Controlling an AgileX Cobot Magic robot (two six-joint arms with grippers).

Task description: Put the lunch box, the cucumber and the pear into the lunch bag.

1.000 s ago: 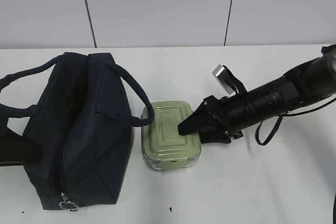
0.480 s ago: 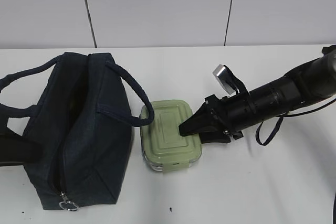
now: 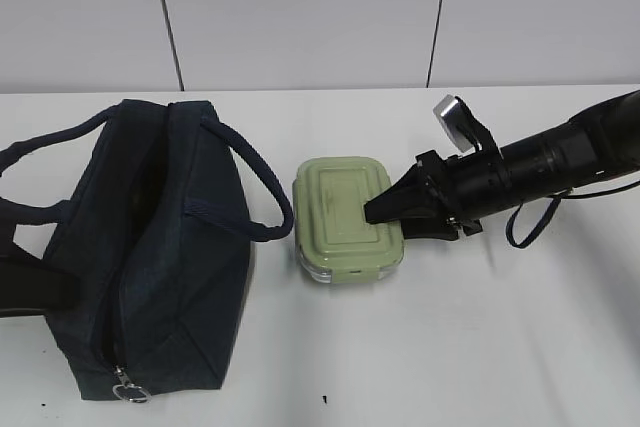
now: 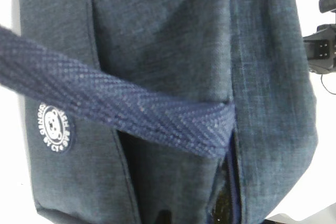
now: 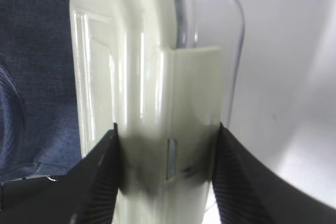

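a white table [image 3: 480, 347] ran under a pale panelled wall [image 3: 300, 17] with two dark seams. the lunch box [image 3: 345, 217], pale sage green with an embossed lid and a clear base rim, sat near the middle of the table, just right of the lunch bag and apart from it, with a strip of bare table between the two. the right gripper [image 3: 372, 215] came in low from the right and was clamped on the box's right end; in the right wrist view the lunch box [image 5: 152, 93] sat between two black ribbed fingers [image 5: 100, 182] pressed against its sides, its clasp [image 5: 194, 103] facing the camera. the lunch bag [image 3: 150, 247], dark navy and boxy, stood on the left of the table with its top gaping open, one loop handle [image 3: 255, 182] arching toward the box and a metal ring pull [image 3: 128, 387] at its near end. the left wrist view was filled by the bag's fabric [image 4: 168, 40], a woven strap [image 4: 131, 114] crossing it and a round white bear badge [image 4: 55, 128]. the left gripper itself showed at the left edge of the high view, against the bag; it was closed. cucumber and pear were not seen.
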